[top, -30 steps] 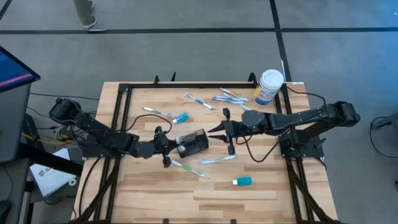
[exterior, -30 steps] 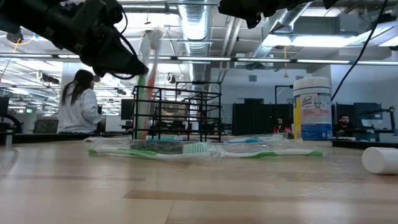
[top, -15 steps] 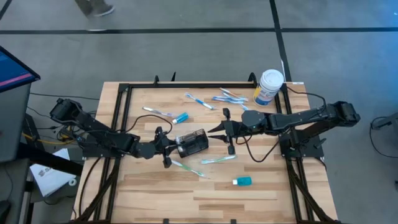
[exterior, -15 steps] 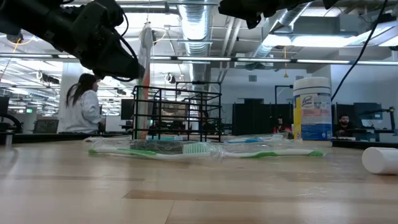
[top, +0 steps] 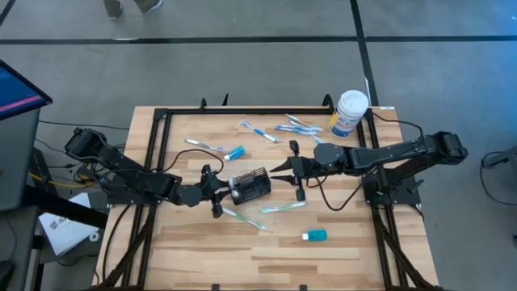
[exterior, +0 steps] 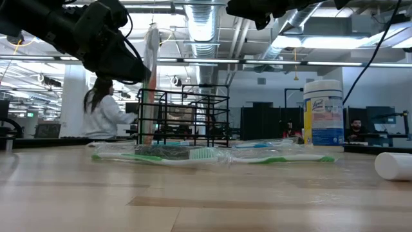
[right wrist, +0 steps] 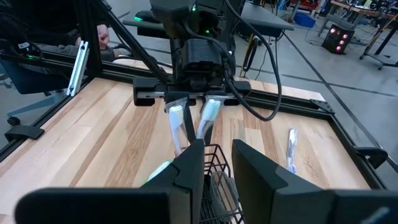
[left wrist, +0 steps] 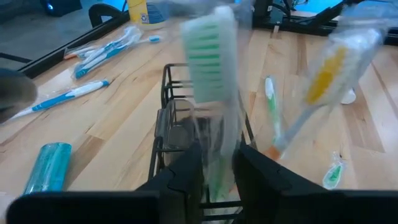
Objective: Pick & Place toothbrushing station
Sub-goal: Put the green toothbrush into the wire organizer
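Wooden table (top: 266, 250), black wire-mesh toothbrushing station (top: 252, 184) holding wrapped toothbrushes (left wrist: 214, 74), left gripper (top: 220, 192) slightly parted, right gripper (top: 289, 168) narrowly parted.

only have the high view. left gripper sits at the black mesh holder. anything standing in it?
Observer: Yes. The left wrist view shows a wrapped green-bristled toothbrush standing upright in the wire-mesh holder, right in front of the left gripper.
Operator: just that one?
Observer: No, two. A second wrapped brush with an orange-yellow head leans off to the side. The right wrist view shows both rising from the holder's end nearest the left arm.
Operator: right arm's height?
Observer: The low view puts it well above the holder's top. The right gripper is open and empty, looking down at the holder's other end.
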Available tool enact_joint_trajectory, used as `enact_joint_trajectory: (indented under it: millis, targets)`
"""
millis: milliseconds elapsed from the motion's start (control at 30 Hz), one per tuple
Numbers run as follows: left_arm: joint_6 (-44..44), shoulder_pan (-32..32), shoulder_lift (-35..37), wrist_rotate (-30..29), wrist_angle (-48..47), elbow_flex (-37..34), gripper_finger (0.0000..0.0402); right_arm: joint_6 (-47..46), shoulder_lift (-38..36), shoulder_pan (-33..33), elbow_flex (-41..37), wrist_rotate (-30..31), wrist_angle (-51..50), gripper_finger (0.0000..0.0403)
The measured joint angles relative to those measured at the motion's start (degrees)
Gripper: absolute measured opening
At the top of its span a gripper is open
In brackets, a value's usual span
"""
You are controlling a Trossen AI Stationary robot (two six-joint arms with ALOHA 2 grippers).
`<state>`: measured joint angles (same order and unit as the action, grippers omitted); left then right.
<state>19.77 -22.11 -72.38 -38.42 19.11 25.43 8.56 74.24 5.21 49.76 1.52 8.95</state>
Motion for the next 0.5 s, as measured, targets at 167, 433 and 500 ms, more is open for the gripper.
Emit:
enact_joint_trajectory:
  millis: [167, 433, 500]
  targets:
    - [0.0, 0.0, 0.0, -0.11, 0.28, 0.0, 0.0108, 0.0, 0.0, 0.01, 0.0, 0.0, -0.36, 0.0073]
    - [-1.72, 0.0, 1.29, -0.15, 0.59, -0.04, 0.0126, 0.0, 0.0, 0.01, -0.01, 0.0, -0.39, 0.0073]
    - [-1.95, 0.0, 2.68, -0.12, 0.08, -0.04, 0.0128, 0.0, 0.02, 0.0, -0.02, 0.0, -0.4, 0.0073]
